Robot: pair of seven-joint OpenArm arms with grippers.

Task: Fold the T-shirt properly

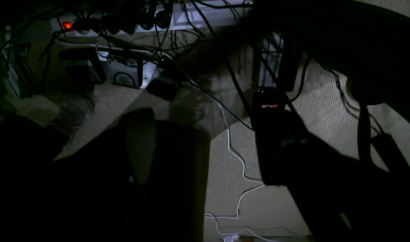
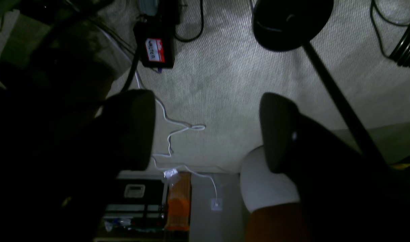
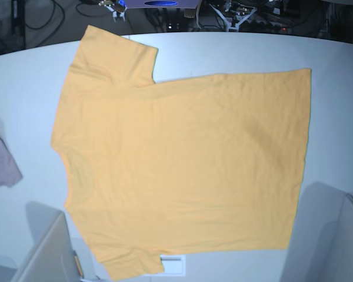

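Observation:
The orange-yellow T-shirt (image 3: 182,164) lies flat on the white table (image 3: 335,88), plain side up. Its neck points left, its hem right, and one sleeve lies at the top left, the other at the bottom left. Neither wrist view shows the shirt; both look down at carpet. My left gripper (image 1: 211,151) is open, its dark fingers (image 1: 141,144) wide apart with only floor between them. My right gripper (image 2: 206,131) is open too, fingers (image 2: 278,131) spread over bare carpet. In the base view grey arm parts (image 3: 44,252) show at the bottom corners.
A small pinkish-mauve cloth (image 3: 0,155) lies at the table's left edge. A white label (image 3: 172,263) peeks out under the shirt's lower edge. On the floor are a power strip (image 1: 67,25), a white cable (image 2: 171,134), black boxes and a black stand (image 2: 292,23).

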